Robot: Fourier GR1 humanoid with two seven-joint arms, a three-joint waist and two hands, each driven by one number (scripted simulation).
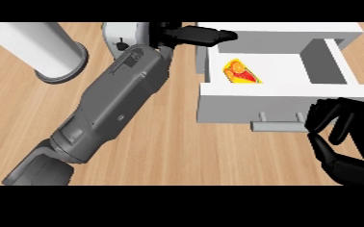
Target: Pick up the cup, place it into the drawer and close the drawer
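Inside the open drawer (274, 62) lies the cup (241, 72); only closing remains. Left hand (195, 34) hovers flat, right hand (335, 125) curled empty by the handle (279, 125).

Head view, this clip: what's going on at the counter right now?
The robot's left hand reaches across the wooden counter toward the far edge of the open white drawer, beside a white object that its forearm largely hides; whether it grips it cannot be told. A red and yellow item lies inside the drawer. The right hand rests with curled fingers near the drawer's grey handle. A white cylinder stands at far left.
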